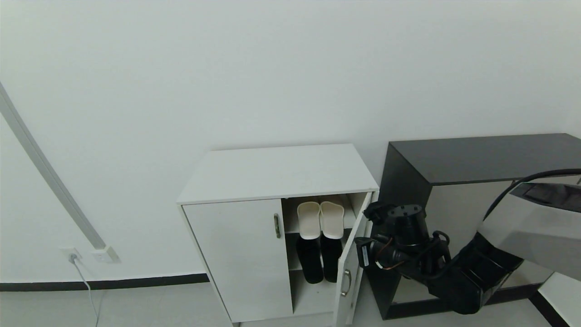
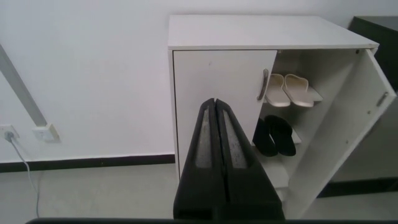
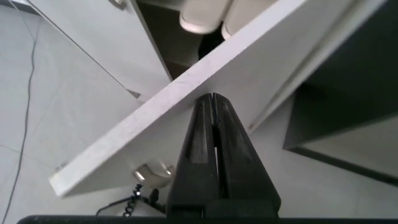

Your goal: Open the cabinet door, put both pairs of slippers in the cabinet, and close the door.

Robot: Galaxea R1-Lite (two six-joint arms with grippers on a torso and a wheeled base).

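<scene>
Both pairs are in the cabinet, white slippers on the top shelf and black slippers below, so only the open right door needs shutting; the closed, empty right gripper is by its outside, the left gripper closed too.

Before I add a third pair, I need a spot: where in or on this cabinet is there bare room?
Bare: the bottom shelf under the black slippers, and the cabinet top. Crowded: the upper shelf holds the white slippers, the middle one the black pair. The right pincer, shut, sits just outside the open door.
</scene>
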